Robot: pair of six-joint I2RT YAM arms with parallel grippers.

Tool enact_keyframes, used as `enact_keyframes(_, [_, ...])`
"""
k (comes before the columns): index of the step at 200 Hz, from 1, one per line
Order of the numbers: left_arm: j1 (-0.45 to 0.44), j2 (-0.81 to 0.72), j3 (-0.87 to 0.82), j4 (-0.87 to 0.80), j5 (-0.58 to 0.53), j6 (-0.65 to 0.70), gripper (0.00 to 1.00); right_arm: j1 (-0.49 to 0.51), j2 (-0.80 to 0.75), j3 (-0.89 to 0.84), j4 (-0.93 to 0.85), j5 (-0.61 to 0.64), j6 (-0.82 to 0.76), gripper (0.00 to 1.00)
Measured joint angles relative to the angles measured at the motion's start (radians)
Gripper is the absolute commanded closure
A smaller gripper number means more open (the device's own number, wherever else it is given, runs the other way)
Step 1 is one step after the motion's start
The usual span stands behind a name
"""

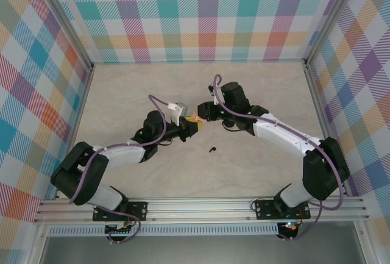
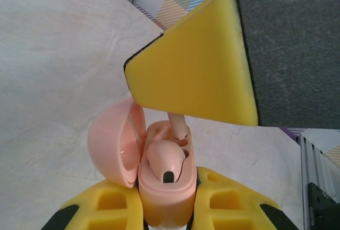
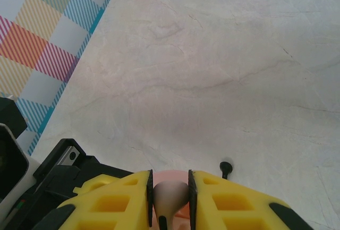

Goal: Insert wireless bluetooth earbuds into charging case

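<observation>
Closer, L wrist: bud (image 2: 166,158) in case (image 2: 164,201)

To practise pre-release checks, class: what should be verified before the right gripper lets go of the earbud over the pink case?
1. Left gripper shut on pink case: ok.
2. Lid open, clear of the slots: ok.
3. Right gripper shut on held earbud: ok.
4. Held earbud fully seated: not ok; its stem just reaches the case.
5. Other pale earbud seated: ok.
6. Black earbud cased: not ok; it lies on the table.
</observation>
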Motion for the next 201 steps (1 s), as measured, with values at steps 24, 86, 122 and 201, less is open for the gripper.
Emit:
enact_keyframes(24, [0.000,0.000,0.000,0.000,0.000,-0.008,0.87,0.003,-0.003,-0.005,0.004,0.010,0.000,0.74])
enact_keyframes(86, [0.000,0.000,0.004,0.000,-0.001,-0.042,0.87,0.010,-0.006,-0.021,0.032,0.032,0.000,0.74])
enact_keyframes(122, [0.000,0.000,0.007,0.001,-0.009,-0.059,0.88,0.015,-0.007,-0.026,0.049,0.045,0.003,0.74])
enact_keyframes(201, [-0.001,0.000,0.013,0.002,-0.037,-0.080,0.88,0.025,-0.016,-0.050,0.061,0.062,0.004,0.73])
